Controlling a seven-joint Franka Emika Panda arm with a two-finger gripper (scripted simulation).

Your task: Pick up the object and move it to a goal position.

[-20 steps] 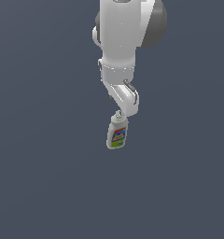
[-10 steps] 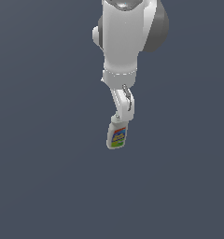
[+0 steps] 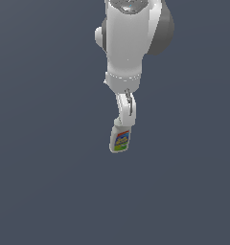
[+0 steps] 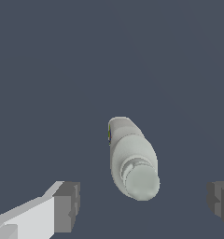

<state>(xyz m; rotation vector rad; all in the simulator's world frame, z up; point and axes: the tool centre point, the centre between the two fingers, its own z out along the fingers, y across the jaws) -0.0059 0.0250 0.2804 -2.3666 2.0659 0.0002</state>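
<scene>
Bottle not yet grasped, goal not visible.
The gripper [image 4: 142,200] hangs with its fingers spread wide around the bottle [image 4: 131,156], touching nothing; closing, lifting and carrying remain.

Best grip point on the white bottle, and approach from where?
Take the small white plastic bottle with the colourful label across its body just below the capped neck, coming straight down from above. It stands upright, cap toward the open claw, whose fingers sit either side of it.

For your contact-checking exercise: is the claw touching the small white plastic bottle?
Apart. The wrist view shows the small white plastic bottle between the open claw pads, grey floor visible either side.
</scene>
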